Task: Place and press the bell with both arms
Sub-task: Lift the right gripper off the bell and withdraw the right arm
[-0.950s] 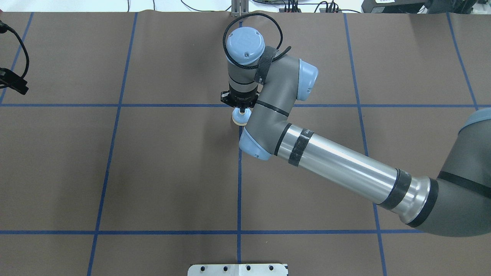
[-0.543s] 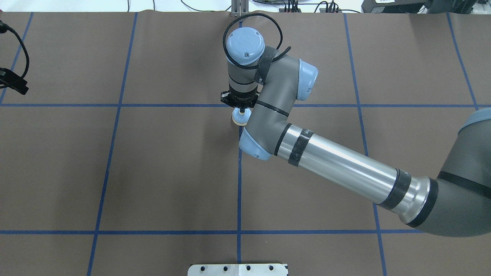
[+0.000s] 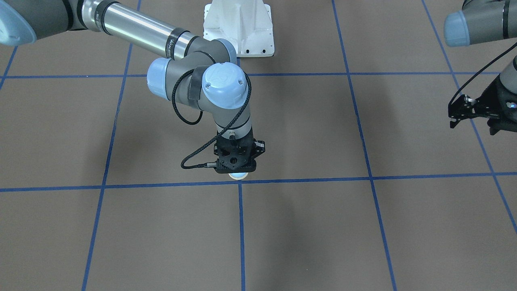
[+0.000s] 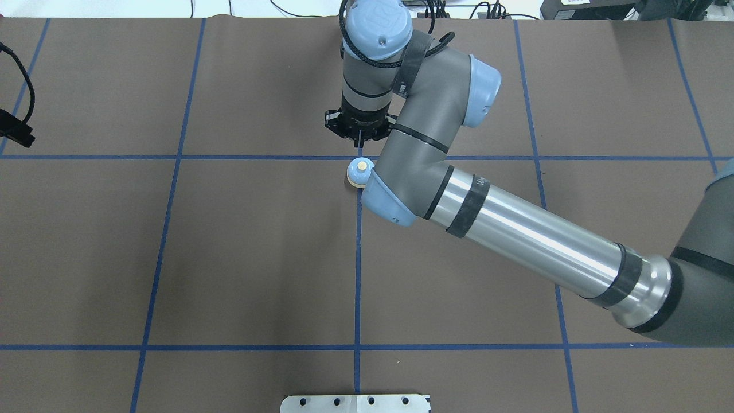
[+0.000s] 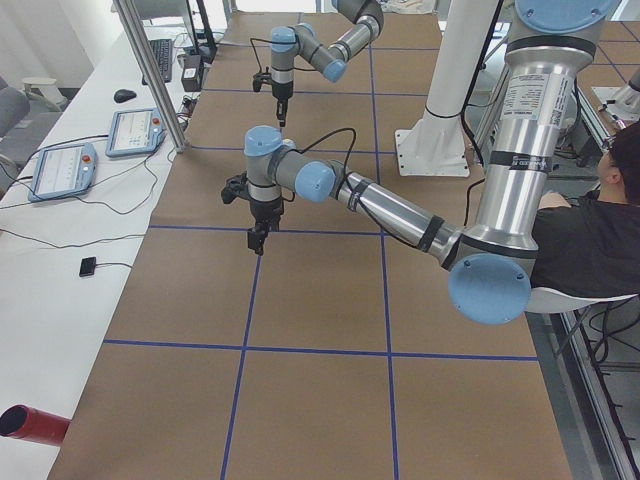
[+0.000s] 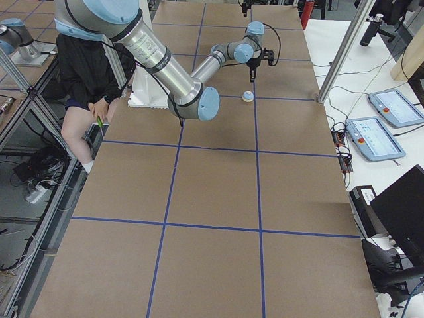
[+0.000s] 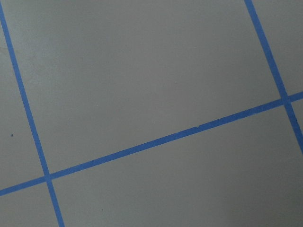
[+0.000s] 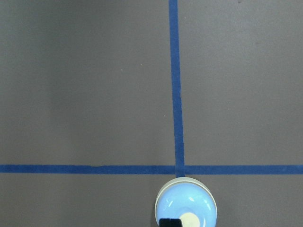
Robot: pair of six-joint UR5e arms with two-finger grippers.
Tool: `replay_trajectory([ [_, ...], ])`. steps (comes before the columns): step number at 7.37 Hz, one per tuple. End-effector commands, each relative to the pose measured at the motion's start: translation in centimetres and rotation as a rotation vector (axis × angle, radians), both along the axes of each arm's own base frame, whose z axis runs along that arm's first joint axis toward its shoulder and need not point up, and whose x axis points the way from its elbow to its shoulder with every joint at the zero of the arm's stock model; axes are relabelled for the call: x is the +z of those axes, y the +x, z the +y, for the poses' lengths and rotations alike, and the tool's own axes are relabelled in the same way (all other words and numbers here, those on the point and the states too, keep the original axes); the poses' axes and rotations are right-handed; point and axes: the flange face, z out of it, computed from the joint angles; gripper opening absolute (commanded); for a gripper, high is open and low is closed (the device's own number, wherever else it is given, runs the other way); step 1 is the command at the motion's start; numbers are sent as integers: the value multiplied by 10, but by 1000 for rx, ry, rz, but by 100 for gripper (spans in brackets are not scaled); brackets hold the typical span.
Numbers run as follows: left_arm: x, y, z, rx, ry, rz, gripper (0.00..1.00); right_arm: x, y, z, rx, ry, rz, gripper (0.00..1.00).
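The light-blue bell (image 4: 359, 172) with its cream button stands on the brown table at a crossing of blue tape lines. It also shows in the right wrist view (image 8: 186, 208), in the front view (image 3: 238, 176) and in the exterior right view (image 6: 248, 97). My right gripper (image 4: 359, 137) hangs straight above the bell, clear of it, with its fingers together and empty. One black fingertip (image 8: 170, 222) shows beside the button. My left gripper (image 5: 257, 244) hangs far to the left of the bell, pointing down, wide open and empty. Its wrist view shows only bare table.
The white pedestal (image 3: 239, 28) stands at the robot's side of the table. Blue tape lines (image 4: 172, 157) divide the brown mat into squares. A red cylinder (image 5: 30, 424) lies at the near table corner in the exterior left view. Tablets and cables lie beyond the far edge.
My right gripper has lifted off the bell's button and now sits higher above it. The bell has stayed in place. The left gripper has stayed almost where it was.
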Motion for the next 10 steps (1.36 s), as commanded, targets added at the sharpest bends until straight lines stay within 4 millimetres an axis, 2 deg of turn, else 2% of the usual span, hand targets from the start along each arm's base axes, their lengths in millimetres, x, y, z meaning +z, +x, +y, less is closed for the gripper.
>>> replay_trajectory([
  [1, 15, -33, 23, 17, 21, -16, 100, 35, 88, 19, 12, 15, -11, 100],
  [3, 56, -97, 32, 34, 33, -37, 100, 118, 179, 10, -70, 94, 31, 100],
  [4, 79, -127, 32, 29, 5, 20, 100, 164, 223, 3, -123, 105, 39, 100],
  [5, 100, -149, 32, 44, 4, 44, 100, 205, 277, 2, -160, 121, 42, 100],
  [7, 129, -173, 41, 31, -14, 40, 100, 283, 387, 11, -190, 121, 25, 100],
  [8, 132, -176, 44, 26, -20, 38, 100, 327, 437, 24, -218, 141, 26, 100],
  [9, 142, -177, 53, 24, -36, 40, 100, 367, 480, 41, -220, 135, 38, 100],
  [10, 144, -178, 55, 21, -41, 40, 100, 404, 511, 62, -211, 109, 48, 100],
])
